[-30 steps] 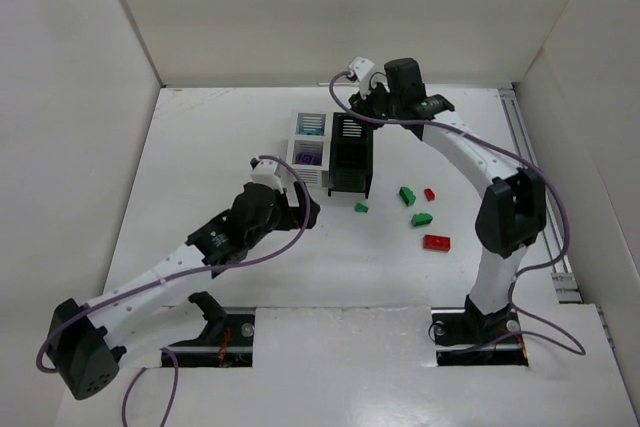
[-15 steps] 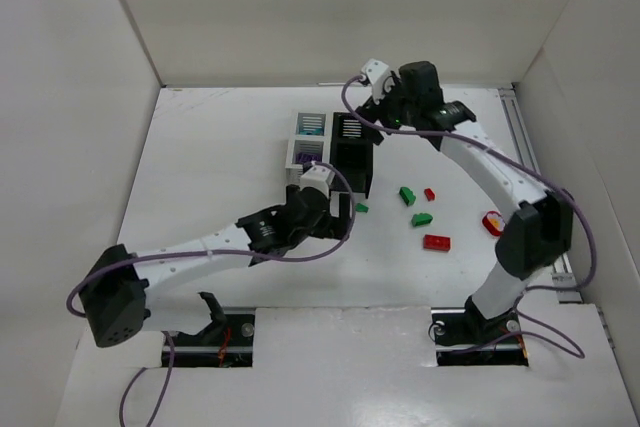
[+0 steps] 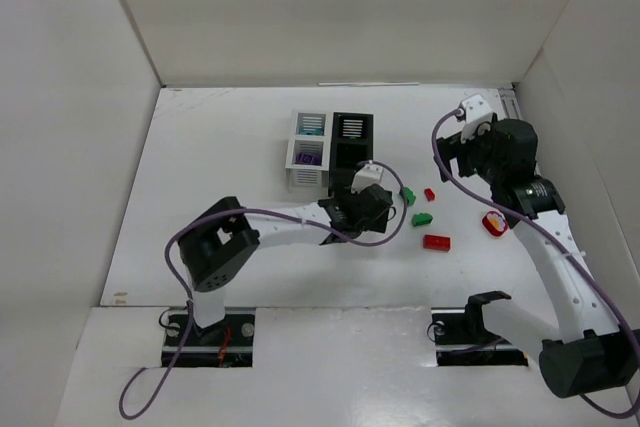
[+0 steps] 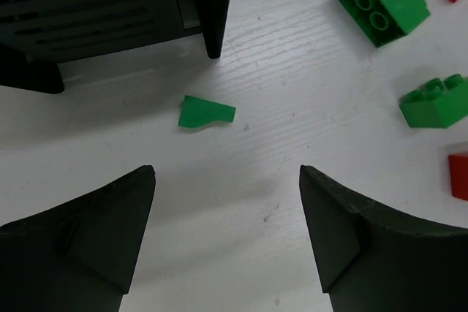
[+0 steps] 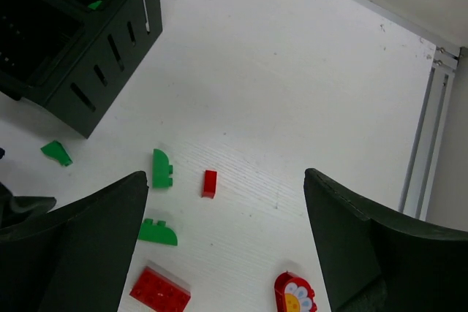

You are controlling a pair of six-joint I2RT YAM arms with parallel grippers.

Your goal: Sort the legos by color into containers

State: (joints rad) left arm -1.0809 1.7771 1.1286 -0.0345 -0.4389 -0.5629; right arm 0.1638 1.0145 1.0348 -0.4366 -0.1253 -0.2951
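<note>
My left gripper (image 4: 227, 173) (image 3: 360, 209) hovers open over bare table just in front of the black container (image 4: 95, 5) (image 3: 350, 142). A small green wedge lego (image 4: 207, 112) lies just ahead of its tips. To its right lie two green legos (image 4: 382, 1) (image 4: 435, 104). My right gripper (image 5: 225, 174) (image 3: 462, 152) hangs open and empty, high over the legos at the right: two green ones (image 5: 161, 168) (image 5: 157, 232), a small red one (image 5: 209, 183) and a flat red brick (image 5: 159, 290). The white container (image 3: 308, 152) holds purple and teal pieces.
A red rounded piece with a flower face (image 5: 296, 294) (image 3: 494, 223) lies right of the loose legos. White walls enclose the table on three sides, and a metal rail (image 5: 424, 137) runs along the right edge.
My left arm swung right, from in front of the white container to the black container's front corner. My right gripper opened and drew back from above the black container to the right.
</note>
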